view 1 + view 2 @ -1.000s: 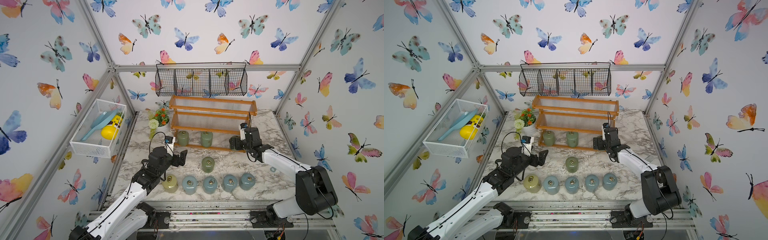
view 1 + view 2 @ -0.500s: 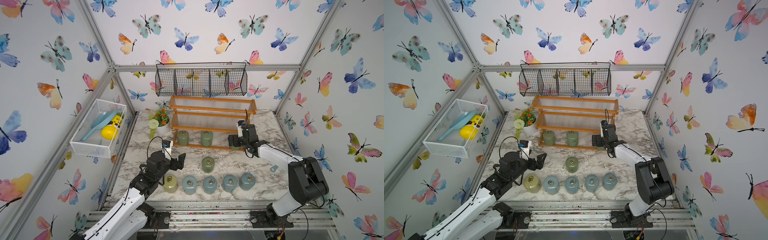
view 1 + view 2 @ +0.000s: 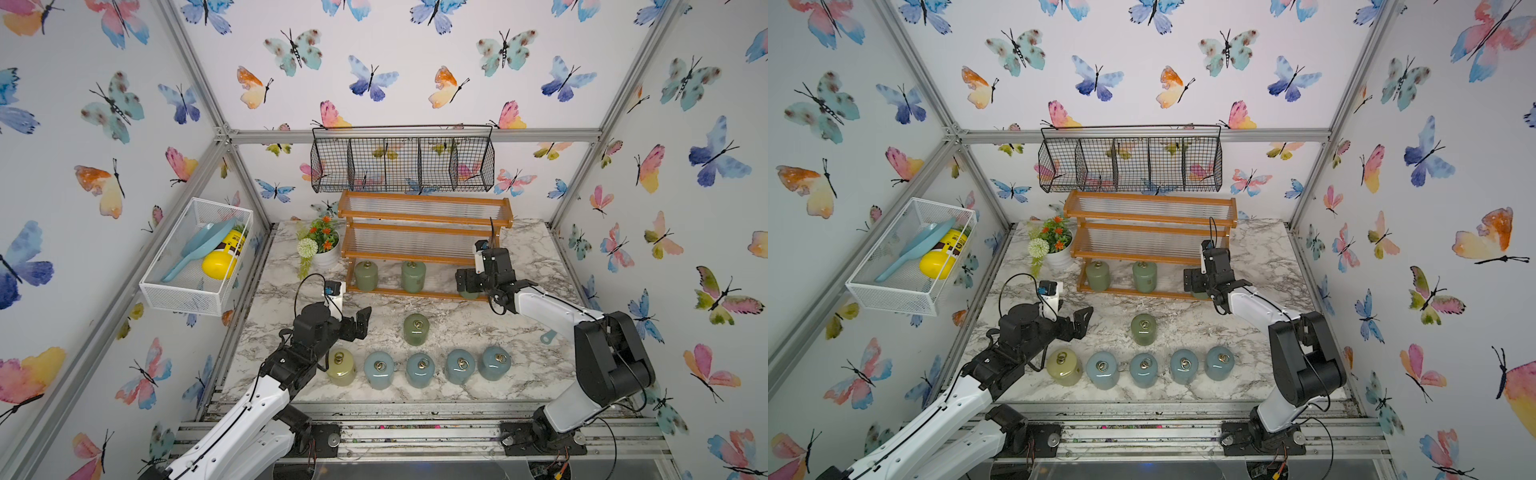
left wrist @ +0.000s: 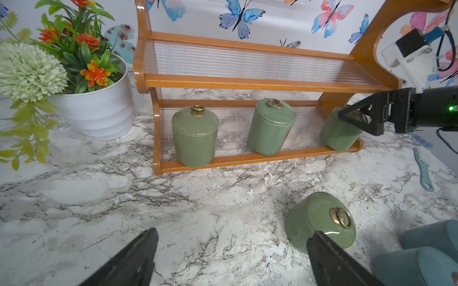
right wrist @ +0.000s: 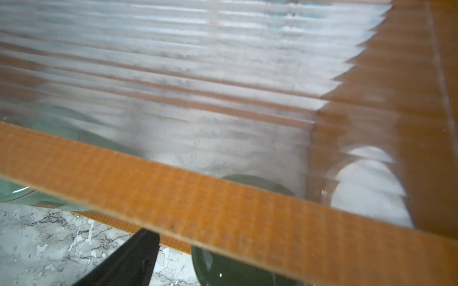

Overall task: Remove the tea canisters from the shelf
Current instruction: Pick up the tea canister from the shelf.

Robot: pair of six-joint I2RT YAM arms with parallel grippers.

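Right end effector [image 3: 466,283] is open wide at the green canister [image 4: 338,135] on the right end of the shelf's [image 3: 424,216] lowest step. Two more green canisters [image 3: 365,275] stand on that step. Left end effector [image 3: 358,324] is open above the bench [image 3: 282,307], near six other canisters [image 3: 419,370].

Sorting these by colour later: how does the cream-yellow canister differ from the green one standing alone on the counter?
Colour: the cream-yellow canister is pale yellow, the lone green canister sage green. Place: the yellow one ends the front row, beside a blue canister; the green one stands alone behind that row. Both stand upright on the marble counter.
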